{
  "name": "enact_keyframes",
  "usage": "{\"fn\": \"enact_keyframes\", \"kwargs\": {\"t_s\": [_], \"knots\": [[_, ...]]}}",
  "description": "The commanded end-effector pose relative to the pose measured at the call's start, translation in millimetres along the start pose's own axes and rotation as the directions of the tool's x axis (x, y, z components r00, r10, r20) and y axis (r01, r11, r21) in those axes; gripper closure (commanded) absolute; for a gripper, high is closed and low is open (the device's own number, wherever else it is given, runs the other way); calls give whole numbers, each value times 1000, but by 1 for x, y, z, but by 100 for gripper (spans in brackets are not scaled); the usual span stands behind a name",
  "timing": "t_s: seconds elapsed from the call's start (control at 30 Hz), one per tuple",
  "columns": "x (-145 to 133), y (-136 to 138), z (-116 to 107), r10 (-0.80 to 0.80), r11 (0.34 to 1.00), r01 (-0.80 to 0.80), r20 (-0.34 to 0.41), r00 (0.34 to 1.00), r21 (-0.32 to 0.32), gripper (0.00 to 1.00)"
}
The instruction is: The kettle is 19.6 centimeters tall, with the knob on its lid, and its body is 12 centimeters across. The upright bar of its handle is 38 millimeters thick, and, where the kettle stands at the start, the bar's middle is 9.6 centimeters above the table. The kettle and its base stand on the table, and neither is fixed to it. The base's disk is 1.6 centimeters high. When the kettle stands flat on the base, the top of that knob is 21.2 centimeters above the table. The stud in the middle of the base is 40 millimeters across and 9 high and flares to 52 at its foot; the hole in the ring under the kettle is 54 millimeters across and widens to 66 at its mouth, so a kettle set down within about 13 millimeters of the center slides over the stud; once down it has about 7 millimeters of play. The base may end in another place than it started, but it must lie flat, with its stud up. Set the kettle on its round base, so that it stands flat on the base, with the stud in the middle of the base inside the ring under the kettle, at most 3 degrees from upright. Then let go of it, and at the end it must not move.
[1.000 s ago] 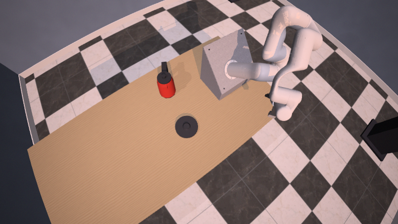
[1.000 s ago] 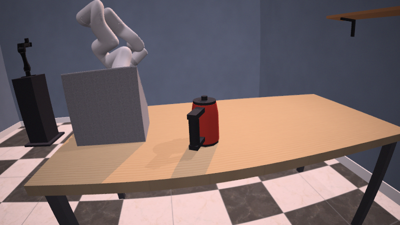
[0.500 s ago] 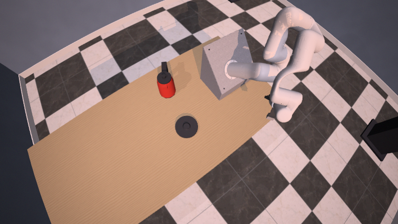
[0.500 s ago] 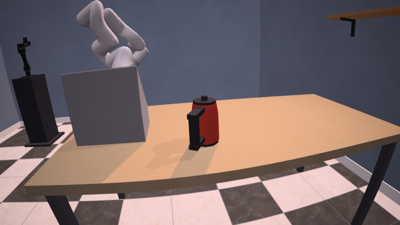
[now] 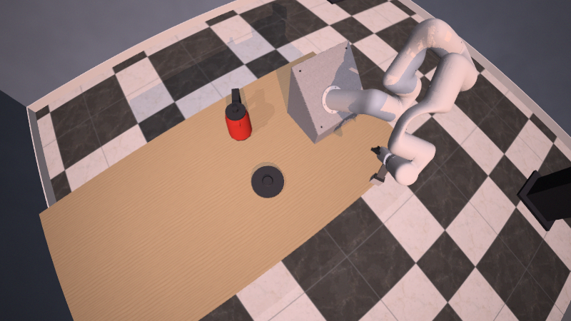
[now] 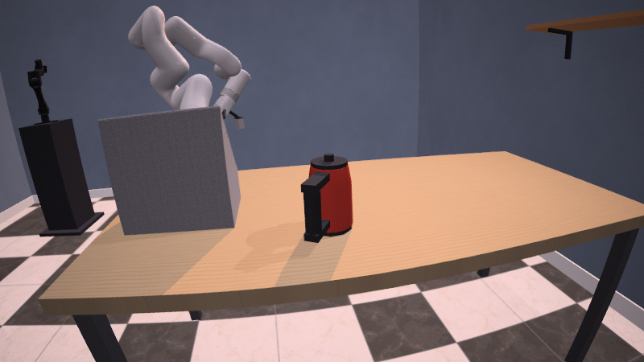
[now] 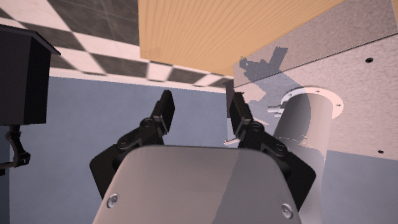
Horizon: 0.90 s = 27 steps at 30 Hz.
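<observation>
One kettle point(image 5: 238, 121), one base point(image 5: 267, 181), one table point(image 5: 159, 207), one arm point(image 5: 415, 99).

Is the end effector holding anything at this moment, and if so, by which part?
Nothing is held. The end effector is open with only air between its fingers, off beyond the table's edge. The kettle stands alone on the table.
</observation>
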<state>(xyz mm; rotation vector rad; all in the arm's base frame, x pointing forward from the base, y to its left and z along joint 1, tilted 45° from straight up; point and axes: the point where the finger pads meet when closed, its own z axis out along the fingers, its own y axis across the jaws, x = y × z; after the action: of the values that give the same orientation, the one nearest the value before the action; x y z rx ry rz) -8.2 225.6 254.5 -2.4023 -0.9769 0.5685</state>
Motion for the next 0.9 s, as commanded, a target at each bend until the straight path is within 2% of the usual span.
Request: {"fn": "enact_keyframes", "kwargs": {"t_s": [0.0,0.07,0.17,0.57,0.63,0.7,0.87], "knots": [[33,20,-24,70,996,-73,-70,995,-41,19],[33,20,-24,70,996,-73,-70,995,-41,19],[54,38,-44,125,988,-135,-124,984,-72,19],[99,97,-99,253,945,-295,-252,934,-141,19],[99,97,-99,253,945,-295,-252,934,-141,19],[109,118,-117,289,926,-343,-288,913,-159,19],[119,145,-138,329,899,-400,-329,885,-179,19]]}}
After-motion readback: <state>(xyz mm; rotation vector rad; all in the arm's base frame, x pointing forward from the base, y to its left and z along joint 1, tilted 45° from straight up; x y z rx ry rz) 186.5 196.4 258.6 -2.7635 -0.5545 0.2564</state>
